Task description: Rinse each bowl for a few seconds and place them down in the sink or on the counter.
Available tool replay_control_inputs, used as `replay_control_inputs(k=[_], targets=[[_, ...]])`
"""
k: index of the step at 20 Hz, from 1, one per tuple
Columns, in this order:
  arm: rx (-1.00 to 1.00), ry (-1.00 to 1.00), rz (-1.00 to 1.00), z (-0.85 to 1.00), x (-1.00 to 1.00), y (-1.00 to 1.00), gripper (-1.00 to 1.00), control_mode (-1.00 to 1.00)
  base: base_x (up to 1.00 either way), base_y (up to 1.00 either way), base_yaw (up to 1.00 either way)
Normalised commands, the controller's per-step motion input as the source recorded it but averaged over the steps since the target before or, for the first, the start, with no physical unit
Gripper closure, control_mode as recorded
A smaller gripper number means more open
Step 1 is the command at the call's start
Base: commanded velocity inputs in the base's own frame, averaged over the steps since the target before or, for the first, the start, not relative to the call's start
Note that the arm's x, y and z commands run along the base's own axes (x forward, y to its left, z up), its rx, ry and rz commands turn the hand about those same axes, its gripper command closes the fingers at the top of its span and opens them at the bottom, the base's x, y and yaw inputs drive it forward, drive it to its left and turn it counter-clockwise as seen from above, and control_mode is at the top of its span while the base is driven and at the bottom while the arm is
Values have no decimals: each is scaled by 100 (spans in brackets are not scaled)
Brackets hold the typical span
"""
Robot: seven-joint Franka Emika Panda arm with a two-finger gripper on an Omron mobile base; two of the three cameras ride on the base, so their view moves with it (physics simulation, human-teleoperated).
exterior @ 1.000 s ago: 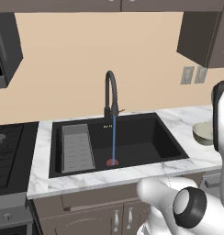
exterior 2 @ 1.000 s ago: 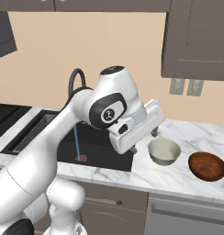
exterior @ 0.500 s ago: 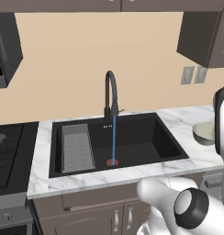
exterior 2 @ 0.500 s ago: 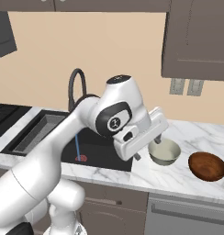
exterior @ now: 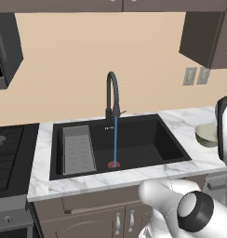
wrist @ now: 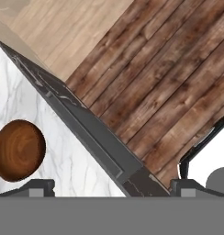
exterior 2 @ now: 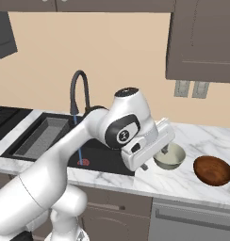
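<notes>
**Two bowls on the marble, water running, jaws spread**

Two round, shallow bowls sit on the counter (exterior 2: 201, 136), a white marble slab with grey veins over brown-grey cabinets, right of the sink (exterior: 134, 135). The cream bowl (exterior 2: 169, 157) is pale inside with a greenish outside; the brown bowl (exterior 2: 213, 170) is reddish, with a wood-like grain. They stand near each other but apart, the cream one closer to the basin.

The sink is a large black rectangle with square walls. A grey ribbed tray (exterior: 78, 149) lies along its left side, and a red drain (exterior: 113, 164) marks the floor. A tall black gooseneck faucet (exterior: 112, 95) arches over it, and a thin blue stream falls straight onto the drain.

No writing or brand can be read anywhere. Two plain grey outlets (exterior 2: 191, 88) sit on the beige wall under a dark cabinet.

The right base view shows the white arm bent over the counter, with the gripper (exterior 2: 160, 151) just at the cream bowl's near-left rim; whether it touches cannot be told. The jaws stand spread wide, with nothing between them. The left base view shows the whole basin, with the cream bowl partly hidden by the arm at the right edge. The hand view, rolled, shows the brown bowl on marble, the counter's dark edge and a plank floor below.
</notes>
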Motion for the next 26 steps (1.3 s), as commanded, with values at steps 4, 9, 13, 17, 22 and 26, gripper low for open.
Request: replay_control_inputs(k=[4, 9, 13, 17, 22, 26], targets=[[0, 0, 0, -21, 9, -15, -100, -100, 0, 0, 0], [0, 0, 0, -17, 9, -12, -100, -100, 0, 0, 0], [0, 0, 0, -15, 16, -15, -100, -100, 0, 0, 0], [0, 0, 0, -13, 17, -18, -100, -100, 0, 0, 0], [3, 0, 0, -9, 15, -19, -100, -100, 0, 0, 0], [2, 0, 0, -10, 15, -20, -100, -100, 0, 0, 0]])
